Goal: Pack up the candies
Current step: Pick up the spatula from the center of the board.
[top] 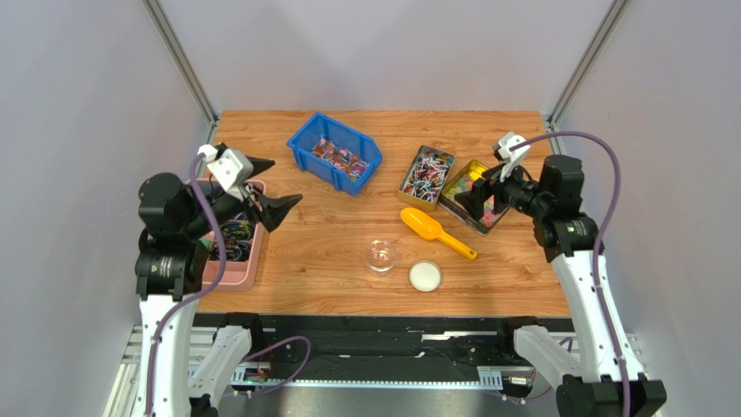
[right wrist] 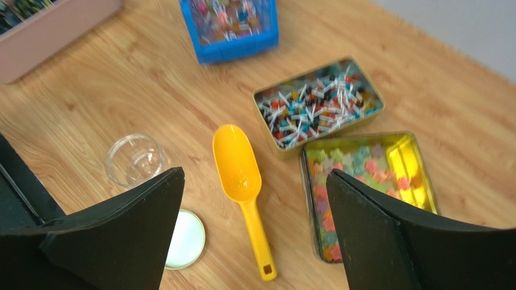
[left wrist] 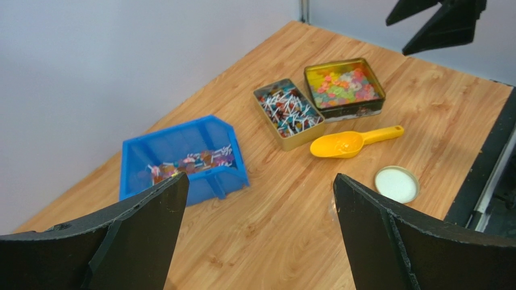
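Note:
The candies (top: pixel 339 159), tiny shiny pink, red and blue wrapped sweets, lie in a blue bin (top: pixel 304 142) at the back centre; they also show in the left wrist view (left wrist: pixel 192 163) and the right wrist view (right wrist: pixel 230 15). A yellow scoop (top: pixel 435 230) lies empty on the wood. A small clear glass jar (top: pixel 381 254) stands open, its white lid (top: pixel 424 275) beside it. My left gripper (top: pixel 277 184) is open and empty, in the air over the left side. My right gripper (top: pixel 470 201) is open and empty, above the tins.
A gold tin (top: pixel 426 174) holds tiny lollipops with white sticks. A second tin (top: pixel 474 195) holds star-shaped pastel pieces. A pink tray (top: pixel 235 274) with dark coiled bands stands at the left edge under my left arm.

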Robot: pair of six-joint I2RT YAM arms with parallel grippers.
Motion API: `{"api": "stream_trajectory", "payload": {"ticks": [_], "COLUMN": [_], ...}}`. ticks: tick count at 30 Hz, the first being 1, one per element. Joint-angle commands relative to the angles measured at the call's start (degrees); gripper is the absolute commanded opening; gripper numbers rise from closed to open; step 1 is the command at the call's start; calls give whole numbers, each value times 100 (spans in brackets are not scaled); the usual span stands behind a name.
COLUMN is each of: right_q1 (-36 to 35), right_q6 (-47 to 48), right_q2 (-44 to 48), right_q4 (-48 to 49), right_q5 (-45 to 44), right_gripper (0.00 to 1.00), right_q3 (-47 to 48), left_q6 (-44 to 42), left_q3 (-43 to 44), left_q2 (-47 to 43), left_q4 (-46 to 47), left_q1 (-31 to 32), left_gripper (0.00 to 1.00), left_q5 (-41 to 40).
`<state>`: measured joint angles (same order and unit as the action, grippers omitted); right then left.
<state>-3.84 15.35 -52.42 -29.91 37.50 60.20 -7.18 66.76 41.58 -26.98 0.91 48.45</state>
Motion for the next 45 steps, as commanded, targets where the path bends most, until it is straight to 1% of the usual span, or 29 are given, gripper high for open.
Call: {"api": "stream_trajectory", "payload": {"ticks": [1,3,4,5,7,8,11,15,18,20,21,22,24,26,27,32,38,45], "right_q1": [-135,-292,-458,-556,-871,-960,-1251,-1392,-1462,-1488,-1506,-1523,-1532,-1541,-1533,-1532,-1541,-1541], "right_q6": [257,398,442,546,644,705,776,820,873,925,960,1048,1136,1268,1303,1470,1628,1629], "right_q2": [-373,-680,-768,-839,-1076,-1155,-1489,-1902,-2236,-2509,-2579,-2676,-2861,-2914,-2896,-2721,-2817,-3081], "right_q4": [100,73,73,56,73,99,135,99,117,117,117,21,-128,-287,-322,-366,-472,-437], "right_q5": [-726,-892,-998,-1190,-1393,-1638,-2104,-2369,-2615,-2712,-2730,-2747,-2669,-2468,-2397,-2019,-1773,-1798], "right_gripper": [91,91,90,90,89,89,88,87,84,79,76,69,67,62,61,61,65,65], "right_q3": [-290,-325,-343,-369,-422,-457,-475,-395,-378,-369,-360,-334,-290,-316,-334,-536,-615,-650], "left_q6": [-353,-477,-617,-670,-732,-715,-548,-434,-372,-354,-337,-328,-310,-319,-302,-275,-240,-240], "left_q3": [83,30,12,-31,-93,-128,-155,-111,-216,-321,-357,-400,-445,-506,-515,-568,-594,-603], "left_q2": [684,929,1009,1088,1317,1483,1825,2108,2039,1951,1924,1889,1827,1783,1766,1695,1651,1607], "left_q4": [88,79,88,97,219,272,509,501,545,597,641,650,676,712,712,747,756,773], "left_q1": [-3,199,295,514,699,813,937,1025,1052,1061,1069,1069,1087,1078,1078,1078,1078,1078], "left_gripper": [99,99,99,99,99,99,99,99,99,99,99,99,99,99,99,99,99,99], "left_q5": [-450,-669,-913,-1038,-1318,-1364,-1504,-1584,-1549,-1522,-1522,-1514,-1479,-1470,-1461,-1417,-1382,-1373]}}
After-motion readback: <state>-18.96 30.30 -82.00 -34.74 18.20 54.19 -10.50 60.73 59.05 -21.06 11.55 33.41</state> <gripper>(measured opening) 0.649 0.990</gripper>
